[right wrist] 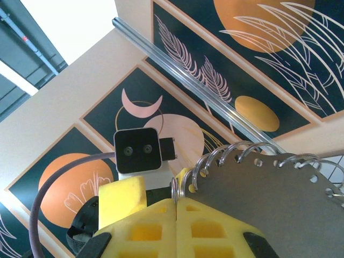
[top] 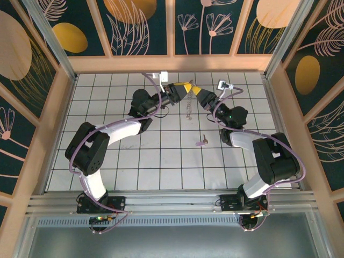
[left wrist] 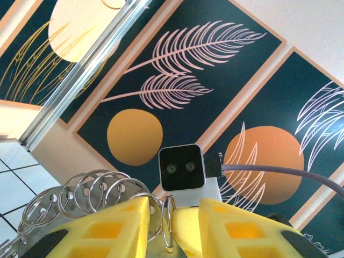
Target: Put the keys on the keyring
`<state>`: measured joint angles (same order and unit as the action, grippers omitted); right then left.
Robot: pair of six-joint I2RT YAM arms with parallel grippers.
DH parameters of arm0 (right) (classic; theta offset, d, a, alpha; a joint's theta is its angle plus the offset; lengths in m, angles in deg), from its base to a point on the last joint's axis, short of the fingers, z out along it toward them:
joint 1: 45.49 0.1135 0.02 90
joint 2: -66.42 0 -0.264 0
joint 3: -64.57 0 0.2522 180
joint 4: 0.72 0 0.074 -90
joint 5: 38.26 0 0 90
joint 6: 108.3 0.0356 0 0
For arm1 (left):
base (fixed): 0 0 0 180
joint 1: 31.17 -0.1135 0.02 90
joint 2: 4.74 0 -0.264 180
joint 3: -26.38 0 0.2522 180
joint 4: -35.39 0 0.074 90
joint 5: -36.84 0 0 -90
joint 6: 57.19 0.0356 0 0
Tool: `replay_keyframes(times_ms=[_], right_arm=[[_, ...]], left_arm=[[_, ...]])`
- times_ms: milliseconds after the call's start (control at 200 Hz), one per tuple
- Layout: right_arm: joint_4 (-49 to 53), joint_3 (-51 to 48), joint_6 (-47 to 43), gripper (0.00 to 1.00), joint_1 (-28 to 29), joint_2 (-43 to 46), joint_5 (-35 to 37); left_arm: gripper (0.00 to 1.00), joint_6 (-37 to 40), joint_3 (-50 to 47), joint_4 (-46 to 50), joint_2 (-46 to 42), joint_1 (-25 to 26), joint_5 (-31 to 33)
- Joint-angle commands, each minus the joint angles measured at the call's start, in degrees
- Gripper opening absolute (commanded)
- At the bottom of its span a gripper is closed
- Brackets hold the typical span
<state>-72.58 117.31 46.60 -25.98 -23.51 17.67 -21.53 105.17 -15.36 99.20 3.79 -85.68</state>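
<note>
Hanging from right fingers (right wrist: 134,231), keyring (right wrist: 252,193).

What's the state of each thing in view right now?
key: lying loose on the table, away from both arms.
keyring: held up between the two arms, hanging below the fingers.
right fingers: shut on the keyring's edge.
left fingers: apart, one wire loop of the keyring standing in the gap.

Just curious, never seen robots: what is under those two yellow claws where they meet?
The keyring dangles below them, over the tiled table. The key lies apart on the tiles, not underneath. From above, yellow fingers cover the ring's gripped top.
</note>
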Motion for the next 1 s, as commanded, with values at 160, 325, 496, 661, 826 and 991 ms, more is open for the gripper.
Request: replay_keyframes(times_ms=[160,325,496,661,826,991], right_arm=[[-5.21,2.32,0.4,0.0,0.71,-0.11,0.23],[-5.06,2.5,0.31,0.0,0.73,-0.26,0.22],[-5.15,2.85,0.31,0.0,0.79,-0.84,-0.08],[-3.64,2.65,0.02,0.32,-0.17,-0.35,-1.69],[1.82,-1.84,-3.43,0.54,-4.07,5.53,-1.86],[9.44,-3.83,-8.04,0.55,-7.27,11.21,-4.81]], left_arm=[[0.23,-0.41,2.02,-2.86,1.02,0.62,-1.26],[0.17,-0.45,1.81,-3.34,1.18,0.74,-2.04],[0.02,-0.03,1.32,-3.35,0.83,0.76,-1.86],[0.0,1.54,1.88,-1.97,0.68,0.76,-2.22],[0.0,7.54,3.67,5.23,-1.08,0.65,-4.16],[0.0,14.14,8.35,14.78,-1.51,0.13,-11.07]])
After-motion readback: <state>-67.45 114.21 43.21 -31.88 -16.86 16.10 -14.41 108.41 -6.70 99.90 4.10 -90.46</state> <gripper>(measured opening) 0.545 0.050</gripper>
